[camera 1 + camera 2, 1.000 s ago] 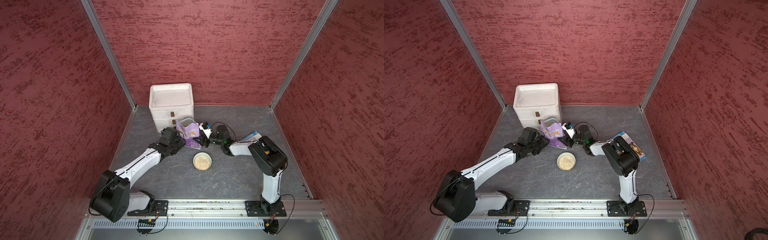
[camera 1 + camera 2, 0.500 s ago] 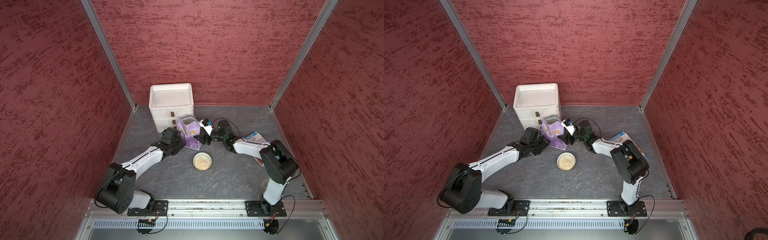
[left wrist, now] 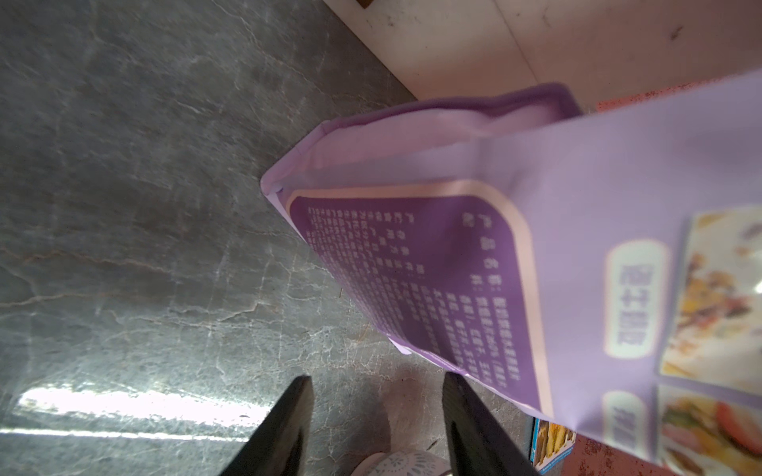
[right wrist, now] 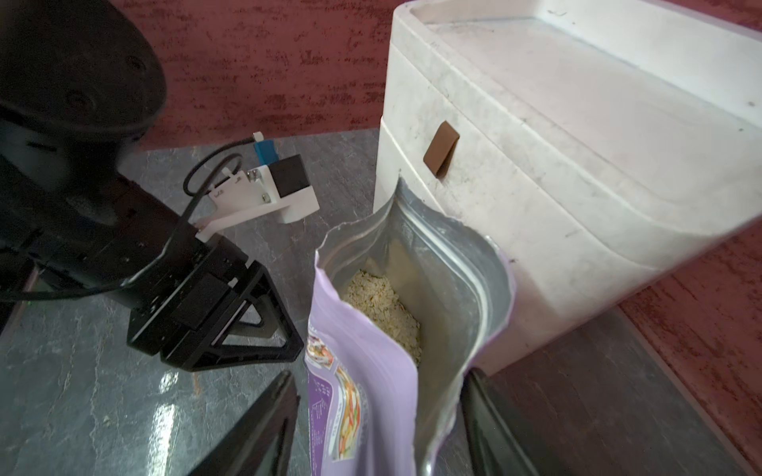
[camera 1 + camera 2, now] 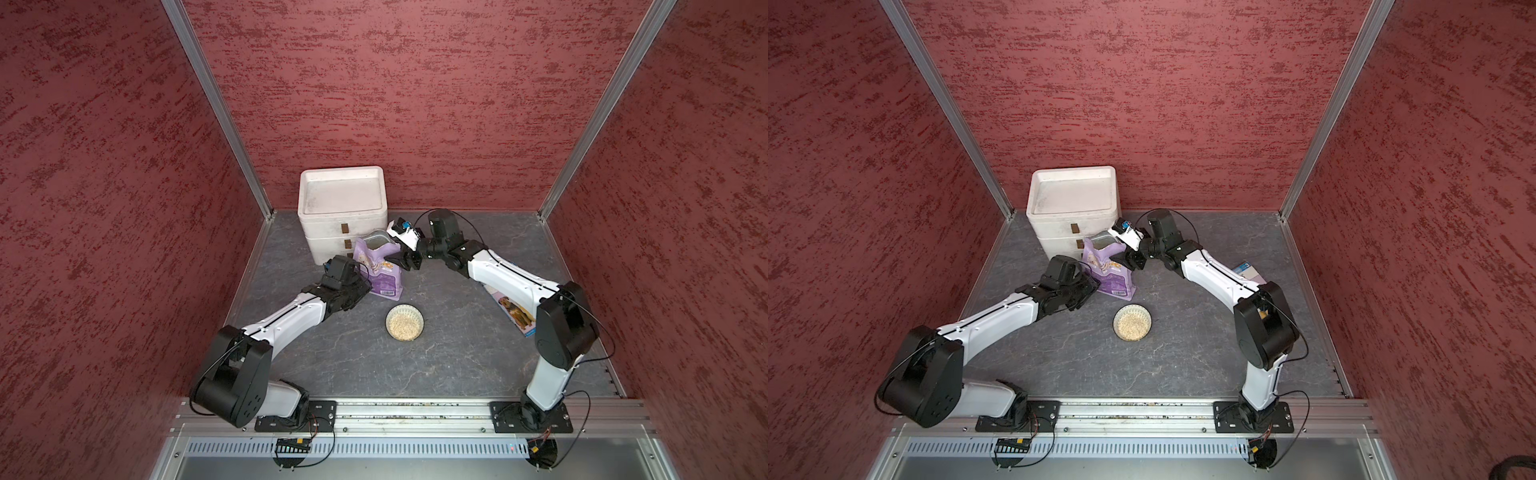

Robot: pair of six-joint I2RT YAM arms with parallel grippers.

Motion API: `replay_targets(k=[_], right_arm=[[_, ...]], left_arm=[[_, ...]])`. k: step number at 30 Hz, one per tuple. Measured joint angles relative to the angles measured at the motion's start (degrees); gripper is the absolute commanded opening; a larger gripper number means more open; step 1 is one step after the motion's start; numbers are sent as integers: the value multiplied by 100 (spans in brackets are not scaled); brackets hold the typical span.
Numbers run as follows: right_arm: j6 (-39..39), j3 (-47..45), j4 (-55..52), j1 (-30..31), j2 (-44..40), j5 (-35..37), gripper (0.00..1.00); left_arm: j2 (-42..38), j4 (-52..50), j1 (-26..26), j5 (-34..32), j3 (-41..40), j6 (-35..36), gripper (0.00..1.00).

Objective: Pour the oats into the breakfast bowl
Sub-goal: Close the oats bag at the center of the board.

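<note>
Both your grippers gape: purple oats pouch [image 4: 367, 412] between fingers of right gripper [image 4: 379, 373], just beside left gripper [image 3: 377, 378] fingers.

Foil-lined plastic pouch [image 4: 363, 395]; smooth, faintly glossy tabletop [image 5: 457, 332].

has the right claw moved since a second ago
Yes. Judged against the white drawer box, the right claw has risen.
</note>
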Motion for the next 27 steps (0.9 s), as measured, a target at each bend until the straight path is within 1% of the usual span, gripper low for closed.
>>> replay_targets(k=[4, 5, 9, 10, 12, 13, 14, 19, 24, 25, 27], right_arm=[[-400, 817, -870, 0, 345, -63, 63], [-466, 1008, -1071, 0, 439, -85, 62], [-647, 1648, -1705, -2, 811, -199, 49], [-671, 1746, -1832, -4, 881, -225, 42], [-732, 1838, -2035, -4, 960, -273, 12], [-789, 1847, -2146, -4, 973, -291, 4], [-820, 1847, -2260, -4, 973, -302, 0], [-898, 1860, -2503, -4, 907, -251, 0], [-538, 1838, -2721, 13, 752, 42, 0], [-511, 1816, -2752, 24, 719, 83, 7], [-446, 1757, -2802, 44, 658, 164, 36]], left_arm=[[0, 39, 0, 39, 0, 2, 54], [0, 44, 0, 50, 0, 2, 54], [0, 44, 0, 92, 0, 2, 54], [0, 44, 2, 101, 0, 2, 54], [0, 44, 2, 109, 0, 2, 54], [0, 44, 2, 120, 0, 2, 54], [0, 44, 2, 129, 0, 2, 54], [0, 44, 11, 177, 0, -2, 54], [0, 46, 15, 208, 0, -44, 54], [0, 57, 17, 210, 0, -46, 54], [0, 81, 22, 227, 0, -63, 54]])
